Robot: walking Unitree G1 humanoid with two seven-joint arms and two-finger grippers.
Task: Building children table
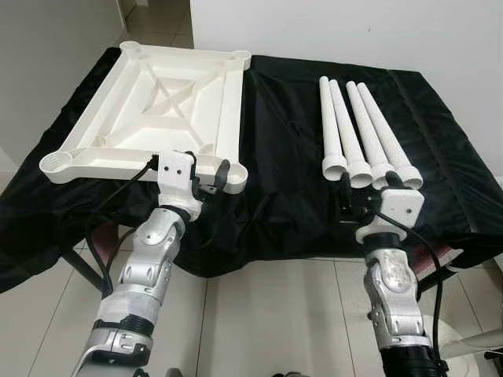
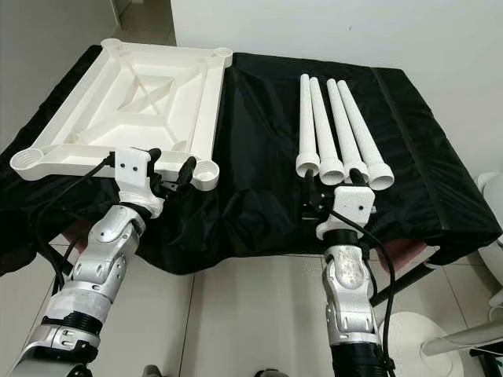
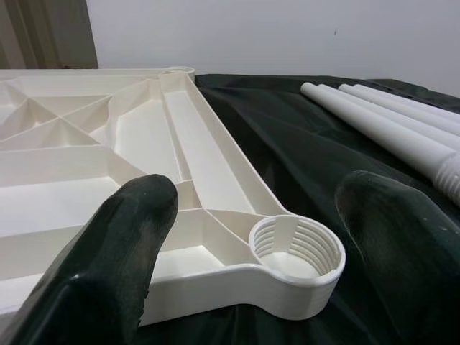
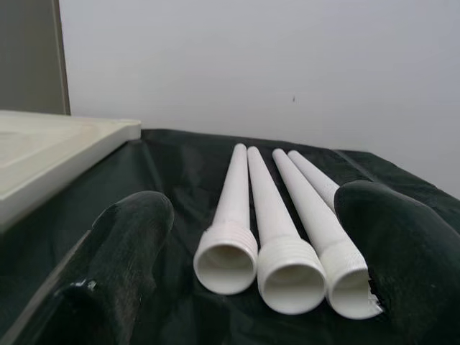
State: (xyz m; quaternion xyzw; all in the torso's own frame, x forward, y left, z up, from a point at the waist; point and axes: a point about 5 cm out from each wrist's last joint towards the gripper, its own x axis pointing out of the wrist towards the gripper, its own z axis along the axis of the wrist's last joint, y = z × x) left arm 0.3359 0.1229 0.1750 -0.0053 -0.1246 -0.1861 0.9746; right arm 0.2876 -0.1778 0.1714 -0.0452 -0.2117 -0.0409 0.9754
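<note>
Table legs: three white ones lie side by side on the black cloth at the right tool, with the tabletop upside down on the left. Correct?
Not quite. The left eye view shows four table legs, not three. They do lie side by side on the black cloth at the right tool, and the tabletop is upside down on the left.

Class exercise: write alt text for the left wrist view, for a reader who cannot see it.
Between the two open black fingers of the left gripper sits a threaded corner socket of an upturned white tabletop, ribbed side up, on a black cloth. White table legs lie side by side farther off on the cloth.
</note>
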